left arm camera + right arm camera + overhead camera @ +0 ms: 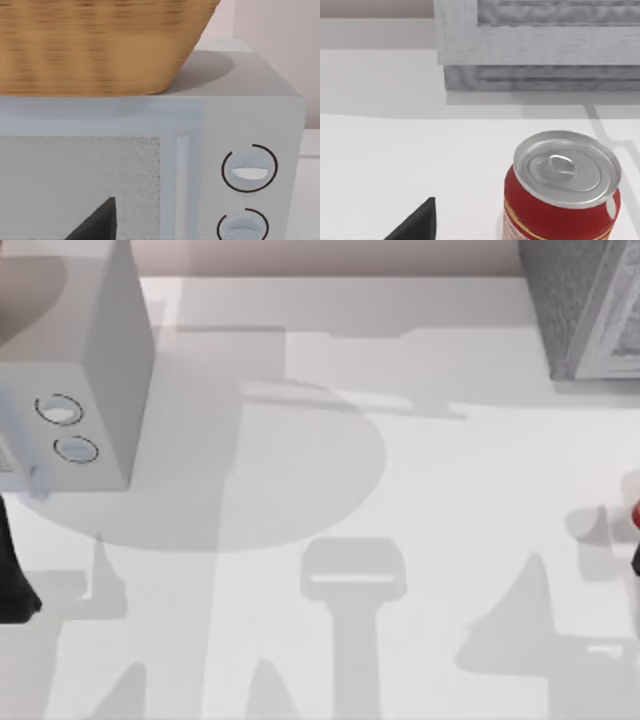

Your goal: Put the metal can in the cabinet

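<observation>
Table [420, 490]: white, crossed by grey shadows of both arms.
Microwave [75, 390]: set at the table's far left; two round dials are seen on its front panel (one above the other in the left wrist view). A wicker basket [95, 45] is rested on its top.
Cabinet [585, 305]: pale grey, placed at the far right corner, well apart from the microwave.
Can [562, 187]: stood upright on the table near the right edge, in front of the cabinet and apart from it; red side, silver lid with pull tab.
Left gripper: parked by the microwave front; cannot be told whether released or clenched.
Right gripper: held near the can; its state cannot be told either.
</observation>
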`<state>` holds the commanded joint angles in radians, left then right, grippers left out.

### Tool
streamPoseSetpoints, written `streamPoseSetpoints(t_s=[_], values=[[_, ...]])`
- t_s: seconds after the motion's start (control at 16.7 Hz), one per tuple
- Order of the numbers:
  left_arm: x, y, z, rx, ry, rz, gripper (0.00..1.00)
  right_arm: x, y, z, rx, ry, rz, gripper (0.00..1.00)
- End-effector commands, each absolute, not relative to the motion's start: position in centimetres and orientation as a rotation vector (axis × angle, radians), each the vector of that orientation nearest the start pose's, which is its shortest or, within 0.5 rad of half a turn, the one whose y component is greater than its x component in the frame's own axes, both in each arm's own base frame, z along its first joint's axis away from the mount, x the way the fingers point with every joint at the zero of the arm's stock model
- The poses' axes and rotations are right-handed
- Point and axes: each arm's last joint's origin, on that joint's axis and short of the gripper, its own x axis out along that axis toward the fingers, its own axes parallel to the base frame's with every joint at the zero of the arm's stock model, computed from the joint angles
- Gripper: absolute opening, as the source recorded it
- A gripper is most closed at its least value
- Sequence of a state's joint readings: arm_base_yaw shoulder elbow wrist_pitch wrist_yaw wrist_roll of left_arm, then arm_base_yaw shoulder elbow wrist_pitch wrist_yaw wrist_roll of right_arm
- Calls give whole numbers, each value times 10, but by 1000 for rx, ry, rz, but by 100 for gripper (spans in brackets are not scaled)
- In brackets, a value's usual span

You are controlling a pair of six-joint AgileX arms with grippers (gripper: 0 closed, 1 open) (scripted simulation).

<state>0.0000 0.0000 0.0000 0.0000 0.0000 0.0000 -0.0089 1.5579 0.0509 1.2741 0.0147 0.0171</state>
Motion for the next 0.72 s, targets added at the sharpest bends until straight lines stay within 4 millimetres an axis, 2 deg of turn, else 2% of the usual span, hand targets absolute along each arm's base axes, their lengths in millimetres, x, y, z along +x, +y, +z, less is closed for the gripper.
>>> streamPoseSetpoints(t_s=[0.36, 0.72], values=[[106, -1, 160, 0, 0, 0, 100, 199, -2, 67, 4, 291, -10, 100], [106, -1, 160, 0, 0, 0, 100, 199, -2, 64, 3, 294, -10, 100]])
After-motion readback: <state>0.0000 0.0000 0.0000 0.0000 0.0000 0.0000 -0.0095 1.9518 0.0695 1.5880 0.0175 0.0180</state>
